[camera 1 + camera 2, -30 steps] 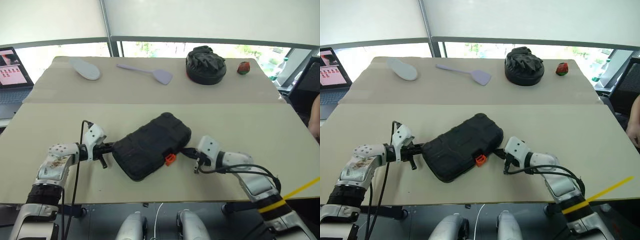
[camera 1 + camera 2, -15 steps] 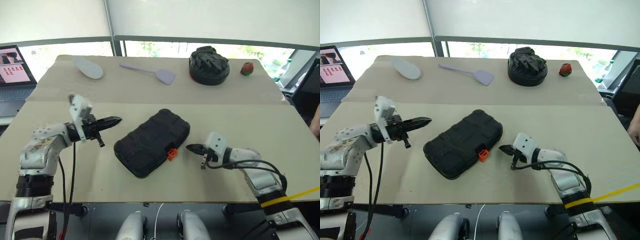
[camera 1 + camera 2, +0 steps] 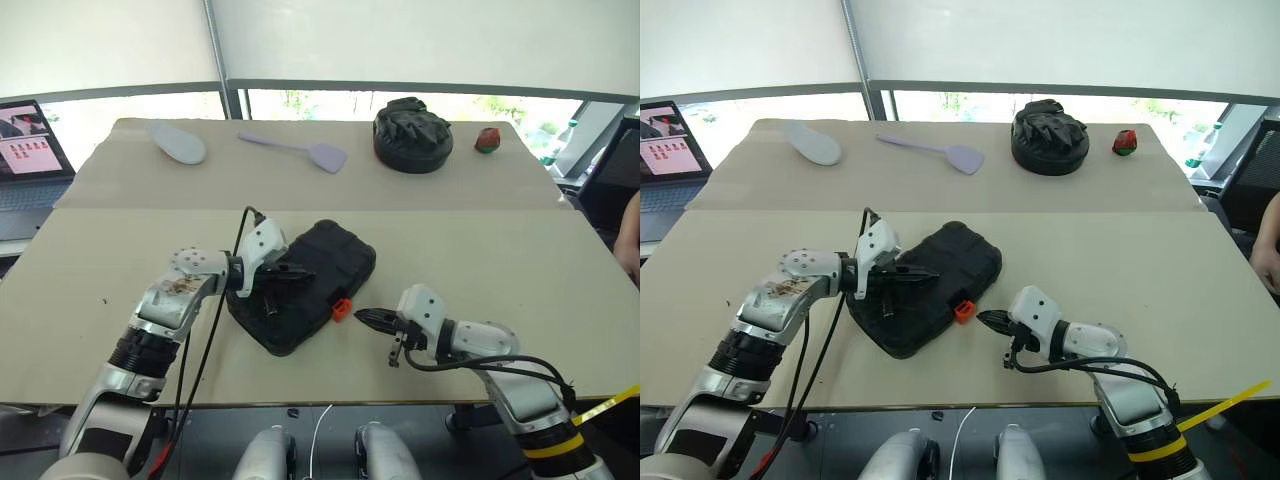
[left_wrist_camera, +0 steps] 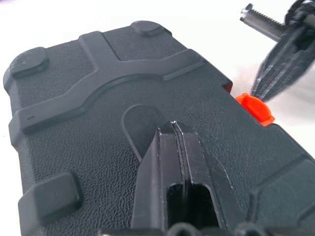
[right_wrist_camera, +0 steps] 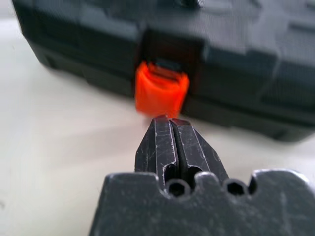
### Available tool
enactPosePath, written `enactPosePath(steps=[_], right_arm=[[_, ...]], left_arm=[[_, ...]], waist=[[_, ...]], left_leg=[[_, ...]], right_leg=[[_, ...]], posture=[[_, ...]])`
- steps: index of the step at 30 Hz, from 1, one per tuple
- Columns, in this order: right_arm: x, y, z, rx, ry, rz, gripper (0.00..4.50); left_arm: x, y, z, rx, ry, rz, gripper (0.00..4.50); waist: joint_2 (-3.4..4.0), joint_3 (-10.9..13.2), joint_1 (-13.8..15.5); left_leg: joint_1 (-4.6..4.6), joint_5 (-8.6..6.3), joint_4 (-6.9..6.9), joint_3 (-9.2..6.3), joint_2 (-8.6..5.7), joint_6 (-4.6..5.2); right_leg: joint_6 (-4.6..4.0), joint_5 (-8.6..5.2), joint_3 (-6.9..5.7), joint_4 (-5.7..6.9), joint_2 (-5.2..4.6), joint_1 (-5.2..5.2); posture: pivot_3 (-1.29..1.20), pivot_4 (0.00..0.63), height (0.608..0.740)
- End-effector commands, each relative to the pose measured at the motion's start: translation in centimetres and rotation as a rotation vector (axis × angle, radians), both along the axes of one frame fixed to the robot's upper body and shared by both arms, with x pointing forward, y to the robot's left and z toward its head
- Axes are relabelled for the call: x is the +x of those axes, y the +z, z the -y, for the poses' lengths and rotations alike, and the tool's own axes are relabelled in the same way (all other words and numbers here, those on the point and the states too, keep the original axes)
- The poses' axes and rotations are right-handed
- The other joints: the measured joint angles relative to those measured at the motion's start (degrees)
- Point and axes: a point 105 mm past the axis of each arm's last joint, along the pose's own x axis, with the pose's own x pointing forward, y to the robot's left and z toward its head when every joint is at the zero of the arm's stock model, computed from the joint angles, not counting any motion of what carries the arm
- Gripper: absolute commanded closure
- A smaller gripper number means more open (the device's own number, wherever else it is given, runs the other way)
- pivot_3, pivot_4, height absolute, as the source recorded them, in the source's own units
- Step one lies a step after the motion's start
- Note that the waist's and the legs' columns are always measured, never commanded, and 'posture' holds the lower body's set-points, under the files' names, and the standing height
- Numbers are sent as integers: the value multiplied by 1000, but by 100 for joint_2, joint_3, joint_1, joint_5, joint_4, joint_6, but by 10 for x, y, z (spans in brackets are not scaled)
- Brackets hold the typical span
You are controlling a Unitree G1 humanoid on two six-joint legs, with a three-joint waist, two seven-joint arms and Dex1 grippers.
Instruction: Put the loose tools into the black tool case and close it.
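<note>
The black tool case point(image 3: 302, 287) lies closed and flat on the near half of the bench point(image 3: 480, 250), set diagonally, with its orange latch point(image 3: 341, 309) on the long side that faces the right pincer.

Left pincer point(image 3: 303, 271): fingers pressed together, nothing between them. It reaches in over the case lid from the case's left end, tip above the middle of the textured shell. In the left wrist view the closed tip point(image 4: 173, 129) sits over a shallow oval recess in the lid; whether it touches the plastic cannot be told. The latch point(image 4: 254, 109) lies ahead and to one side of this tip, and the tip of the other pincer shows just beyond it.

Right pincer point(image 3: 366, 317): fingers also together, holding nothing. It points toward the latch side of the case from the bench surface, tip near the latch but apart from it in the head views. In the right wrist view the closed tip point(image 5: 170, 129) lines up directly below the latch point(image 5: 161, 91), very close; contact cannot be confirmed.

Beyond both pincers, on the far half of the bench: a pale lilac spatula point(image 3: 296, 149), a round lumpy black bag point(image 3: 411, 133), a small red object point(image 3: 487, 139), and a pale oval object point(image 3: 177, 141).
</note>
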Motion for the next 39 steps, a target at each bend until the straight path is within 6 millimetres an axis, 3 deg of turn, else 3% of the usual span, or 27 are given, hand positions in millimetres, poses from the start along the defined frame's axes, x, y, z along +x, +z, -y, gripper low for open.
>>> enactPosePath(steps=[1,16,25,30,39], right_arm=[[0,1,-2,-21,9,17,4458],[10,0,-26,38,29,9,4458],[13,9,-28,84,14,73,4458],[9,27,-28,165,28,104,4458],[14,25,-30,150,26,104,4458]], left_arm=[[-14,-54,-5,125,23,-182,4500],[-9,-51,-16,131,74,-175,4500],[-9,-50,-15,130,78,-184,4500],[-12,-53,-14,135,68,-203,4500],[-13,-57,-13,136,67,-223,4500]], waist=[[1,-12,3],[-1,-62,-16],[-1,-68,-49],[-1,-68,-71],[-1,-68,-88]], left_leg=[[5,-4,-2,-1,2,1],[3,-5,-7,-3,3,2],[2,-5,-10,-4,3,1],[3,-5,-13,-6,4,1],[2,-5,-18,-8,5,1]], right_leg=[[10,-7,-1,-9,0,7],[-1,0,-1,-17,2,4],[0,-1,-1,-17,2,2],[1,-2,-1,-17,3,1],[0,-4,-1,-18,4,-2]], posture=[[0,150,740],[0,150,740],[0,150,740],[0,150,740],[0,150,740]])
